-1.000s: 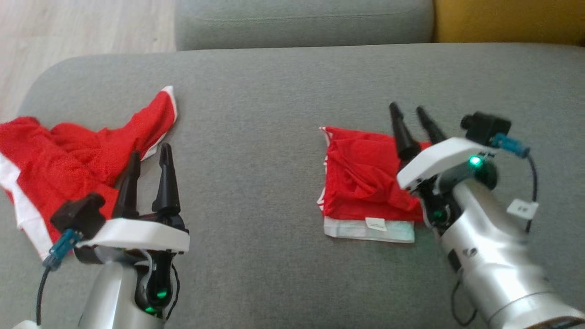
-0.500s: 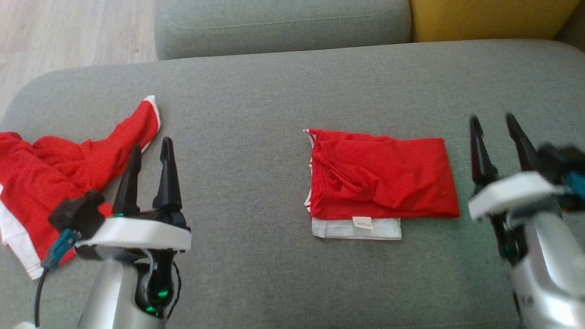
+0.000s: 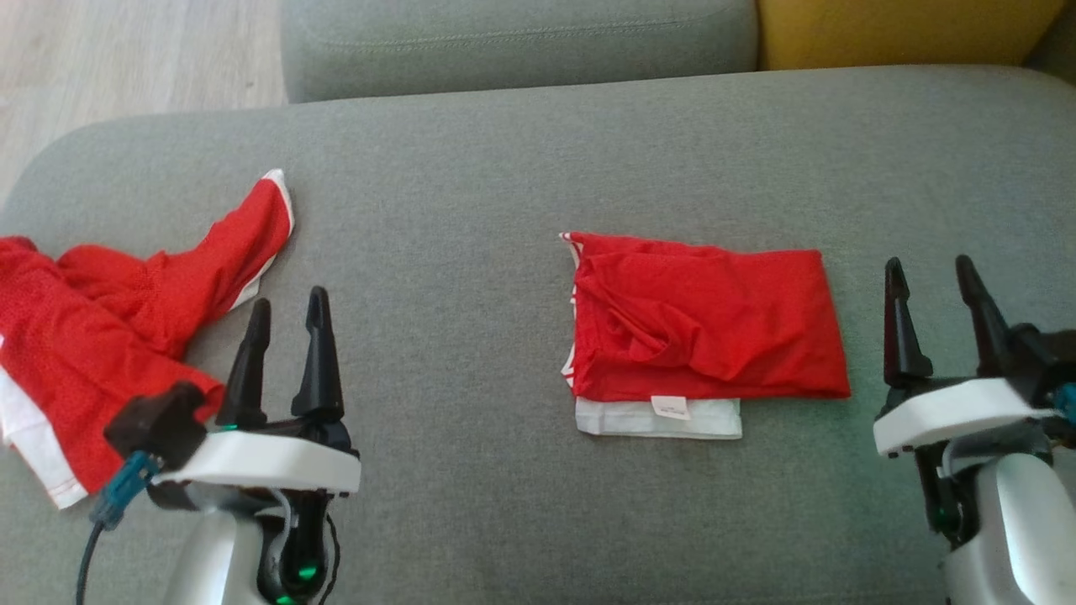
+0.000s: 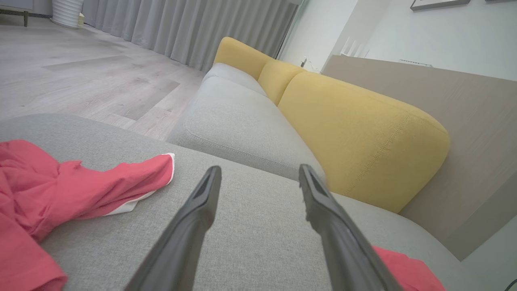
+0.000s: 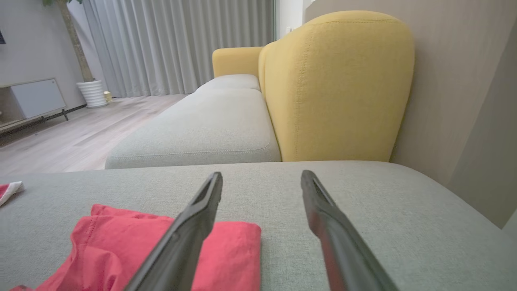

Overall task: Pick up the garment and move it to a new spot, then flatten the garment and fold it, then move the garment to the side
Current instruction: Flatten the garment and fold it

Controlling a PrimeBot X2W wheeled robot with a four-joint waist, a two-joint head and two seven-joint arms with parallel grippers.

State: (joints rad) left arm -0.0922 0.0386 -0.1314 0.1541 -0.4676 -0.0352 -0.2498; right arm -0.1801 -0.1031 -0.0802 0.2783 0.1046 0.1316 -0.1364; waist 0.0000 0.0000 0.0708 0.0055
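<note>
While left gripper (image 3: 290,297) and right gripper (image 3: 928,260) sit open, empty, two garments on sofa (image 3: 471,151): folded garment (image 3: 714,328) runs left-right, white edge near; crumpled garment (image 3: 109,328) left.

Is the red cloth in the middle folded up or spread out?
Folded: the red garment lies as a tidy rectangle on the grey cushion, with a white layer peeking out under its near edge.

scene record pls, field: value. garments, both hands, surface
surface: grey cushion
folded garment: red, white band at its near edge, lying flat, centre-right
loose garment: red and white, crumpled at the cushion's left end
left hand: open, empty, next to the loose garment
right hand: open, empty, right of the folded garment, apart from it
fold: looks done
</note>
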